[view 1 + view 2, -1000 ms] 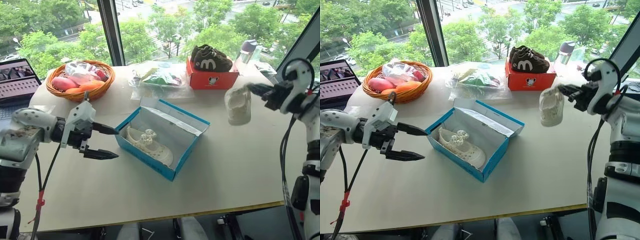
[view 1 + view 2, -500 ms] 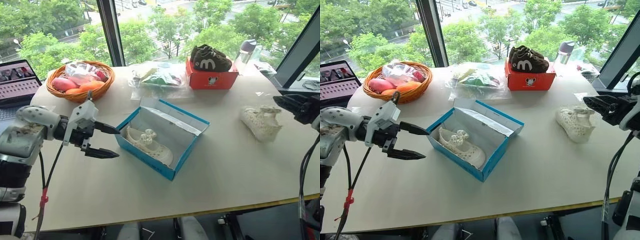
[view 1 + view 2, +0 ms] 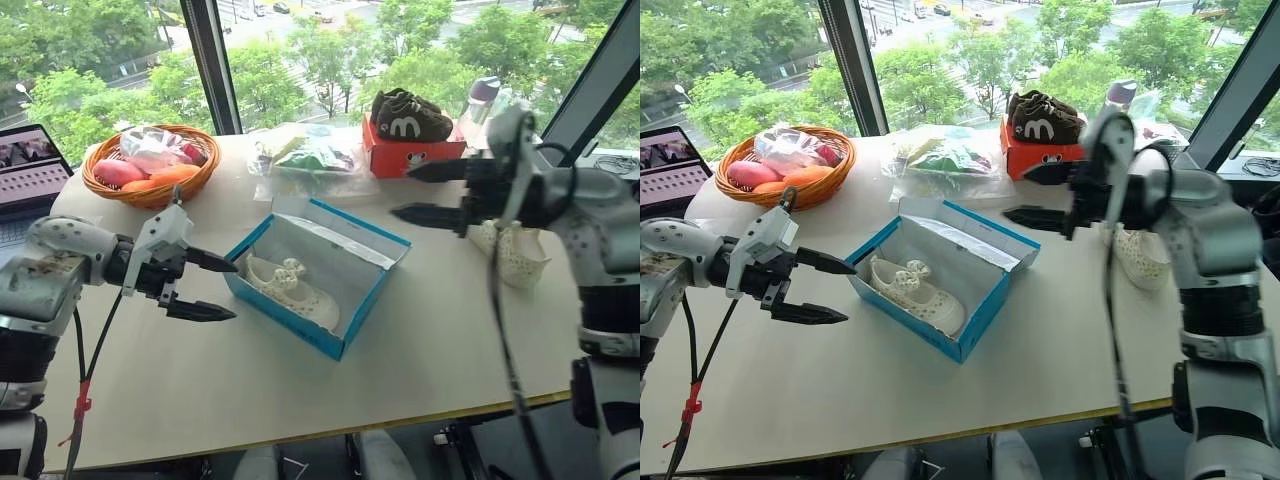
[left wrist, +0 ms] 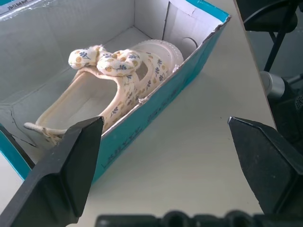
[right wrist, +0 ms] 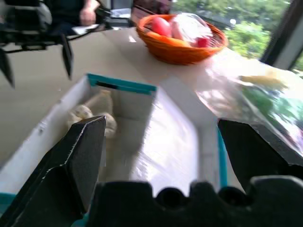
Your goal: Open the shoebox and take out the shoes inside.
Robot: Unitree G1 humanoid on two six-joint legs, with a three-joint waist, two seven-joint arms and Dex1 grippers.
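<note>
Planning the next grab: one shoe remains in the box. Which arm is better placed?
Probably the right gripper: open, above the box, facing the shoe. Left gripper waits outside.

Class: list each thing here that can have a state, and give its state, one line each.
Shoebox: open, one shoe inside.
Shoe in box: lying on its sole.
Second shoe: out, on the table.
Left gripper: open, empty, beside the box.
Right gripper: open, empty, above the box's far end.
Laptop: open, screen lit.

Blue shoebox [image 3: 300, 322] — white inside; cream shoe [image 4: 113, 78] — tiny floral print.
</note>
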